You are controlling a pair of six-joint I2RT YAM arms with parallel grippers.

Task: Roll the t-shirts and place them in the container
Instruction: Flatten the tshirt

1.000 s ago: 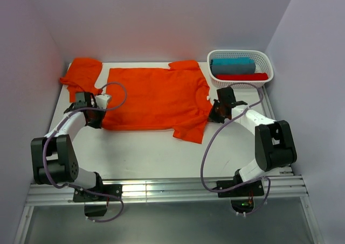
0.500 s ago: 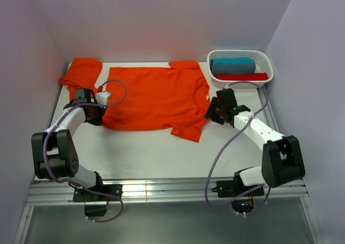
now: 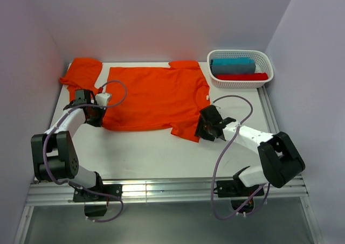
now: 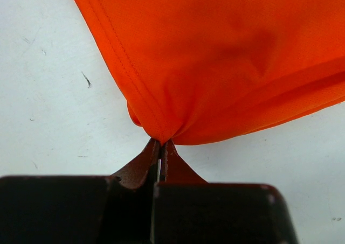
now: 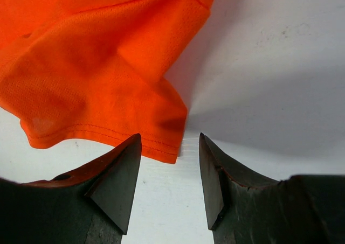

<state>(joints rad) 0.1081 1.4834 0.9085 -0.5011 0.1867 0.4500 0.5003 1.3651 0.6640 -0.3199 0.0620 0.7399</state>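
I am pinching the t-shirt (image 3: 156, 96) in my left gripper (image 4: 160, 147), while my spread right gripper (image 5: 170, 139) is risking slipping off the barely reached sleeve hem (image 5: 102, 133).

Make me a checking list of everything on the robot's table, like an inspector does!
Surface: white table, faint scuffs.
Job's things: spread t-shirt lies flat; bunched t-shirt far left.
Clutter: white basket holding teal cloth and red cloth.
Grippers: left gripper shut on spread t-shirt's corner; right gripper open at its sleeve hem.
Cables: left purple cable loops over the shirt; right purple cable arches above the table.
Surroundings: lilac walls, metal rail.
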